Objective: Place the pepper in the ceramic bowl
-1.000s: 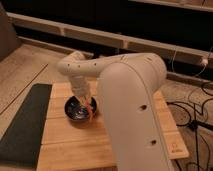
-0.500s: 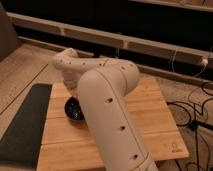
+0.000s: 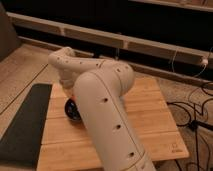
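Note:
The black ceramic bowl [image 3: 73,111] sits on the left part of the wooden table [image 3: 150,117]. Only its left edge shows, because my white arm [image 3: 102,105] covers the rest. A small orange-red bit of the pepper [image 3: 71,96] shows just above the bowl's rim, tight against the arm. My gripper [image 3: 68,88] hangs down from the wrist right over the bowl's left side, at the pepper, and is mostly hidden by the arm.
A dark grey mat [image 3: 22,125] lies along the table's left side. Black cables [image 3: 192,112] trail on the floor to the right. A dark wall with a pale ledge [image 3: 125,42] runs behind the table.
The arm has swung across the view and now hides most of the bowl. The orange-red pepper, seen at the bowl's right rim a second ago, now shows at the bowl's upper left.

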{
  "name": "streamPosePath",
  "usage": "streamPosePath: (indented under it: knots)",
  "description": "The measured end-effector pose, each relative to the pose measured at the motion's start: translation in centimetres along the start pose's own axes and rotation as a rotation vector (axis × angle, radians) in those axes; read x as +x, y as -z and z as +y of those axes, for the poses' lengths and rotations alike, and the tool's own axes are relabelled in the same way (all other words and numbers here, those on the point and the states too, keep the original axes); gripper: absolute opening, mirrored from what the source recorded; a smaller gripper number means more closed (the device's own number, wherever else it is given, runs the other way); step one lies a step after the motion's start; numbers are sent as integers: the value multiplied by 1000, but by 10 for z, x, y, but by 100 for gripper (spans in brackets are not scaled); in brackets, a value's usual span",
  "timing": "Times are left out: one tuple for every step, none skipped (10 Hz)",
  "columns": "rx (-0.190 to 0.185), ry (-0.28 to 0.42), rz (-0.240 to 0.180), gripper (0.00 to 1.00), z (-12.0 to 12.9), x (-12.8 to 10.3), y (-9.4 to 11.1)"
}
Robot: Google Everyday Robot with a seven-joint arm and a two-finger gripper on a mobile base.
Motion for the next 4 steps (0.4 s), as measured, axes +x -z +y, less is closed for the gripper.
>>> streamPosePath:
  knots:
    - [1,-9,2,73,0,5,4]
    - [1,-15,7,73,2,10,5]
    - [1,-19,8,73,2,13,7]
    - [1,-21,9,73,0,14,7]
